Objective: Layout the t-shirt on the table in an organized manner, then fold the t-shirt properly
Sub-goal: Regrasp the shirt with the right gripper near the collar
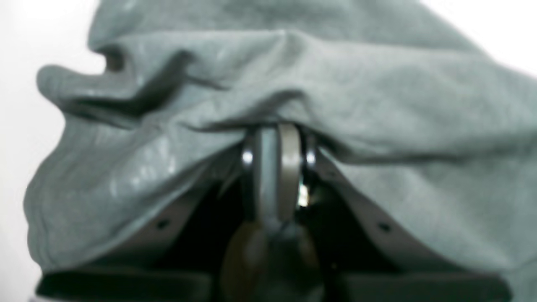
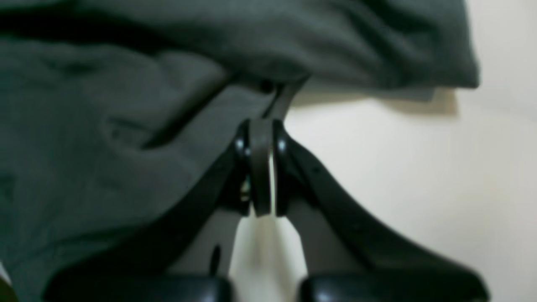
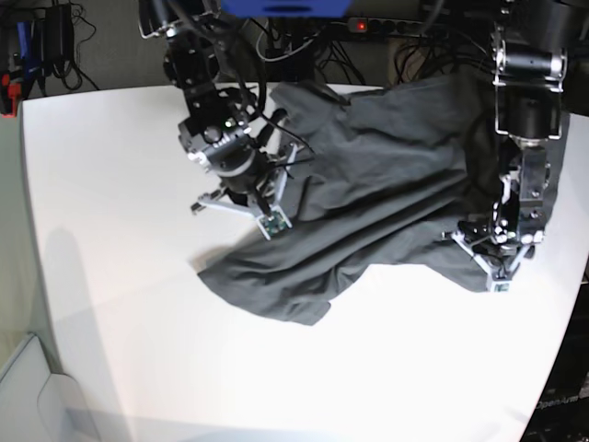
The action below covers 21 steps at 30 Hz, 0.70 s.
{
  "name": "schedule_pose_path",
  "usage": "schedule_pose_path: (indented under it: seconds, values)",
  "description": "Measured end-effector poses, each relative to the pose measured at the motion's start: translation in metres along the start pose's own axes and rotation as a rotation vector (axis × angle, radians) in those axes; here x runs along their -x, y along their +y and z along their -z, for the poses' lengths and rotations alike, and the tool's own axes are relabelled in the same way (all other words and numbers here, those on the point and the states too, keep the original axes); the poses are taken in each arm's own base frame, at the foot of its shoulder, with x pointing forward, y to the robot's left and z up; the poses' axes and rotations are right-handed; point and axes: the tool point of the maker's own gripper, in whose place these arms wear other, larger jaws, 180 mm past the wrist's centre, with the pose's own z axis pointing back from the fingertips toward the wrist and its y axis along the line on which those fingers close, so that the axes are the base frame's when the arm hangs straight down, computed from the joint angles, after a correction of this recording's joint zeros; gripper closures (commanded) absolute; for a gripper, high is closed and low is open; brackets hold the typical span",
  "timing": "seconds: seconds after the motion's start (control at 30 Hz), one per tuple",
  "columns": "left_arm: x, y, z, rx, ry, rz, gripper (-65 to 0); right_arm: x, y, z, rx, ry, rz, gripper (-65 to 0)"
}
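The dark grey t-shirt [image 3: 386,175] lies crumpled on the white table [image 3: 120,230], stretching from the back centre to the right, with one rumpled end toward the front [image 3: 276,290]. My right gripper [image 3: 262,198] stands at the shirt's left border. In the right wrist view its jaws [image 2: 262,126] are shut, pinching a thin edge of the t-shirt [image 2: 126,126] well above the table [image 2: 419,188]. My left gripper [image 3: 483,241] is at the shirt's right edge. In the left wrist view it [image 1: 277,130] is shut on a bunched fold of the t-shirt [image 1: 377,105], which drapes over its fingers.
Cables and a power strip [image 3: 368,23] run behind the table's back edge. Both arm columns rise over the rear of the table, one at the left [image 3: 198,64] and one at the right [image 3: 525,92]. The table's right edge [image 3: 575,304] lies close to my left gripper.
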Motion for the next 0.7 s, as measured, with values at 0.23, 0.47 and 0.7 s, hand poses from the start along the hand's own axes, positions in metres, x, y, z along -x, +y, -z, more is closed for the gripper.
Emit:
schedule_pose_path:
  seconds: [0.23, 0.47, 0.7]
  values:
    - [-0.004, 0.004, 0.005, -0.001, -0.018, -0.017, -7.6, 0.013, 0.007, -0.001, -0.013, 0.026, 0.007, 0.0]
    - [0.0, 0.04, 0.0, -0.044, 0.0, -0.027, -7.6, 0.029, 0.015, 0.008, -0.036, 0.075, 0.009, 0.0]
    - [0.009, 0.068, -0.005, -0.089, 0.029, -0.086, -7.6, 0.023, 0.023, 0.018, -0.058, 0.076, 0.023, 0.0]
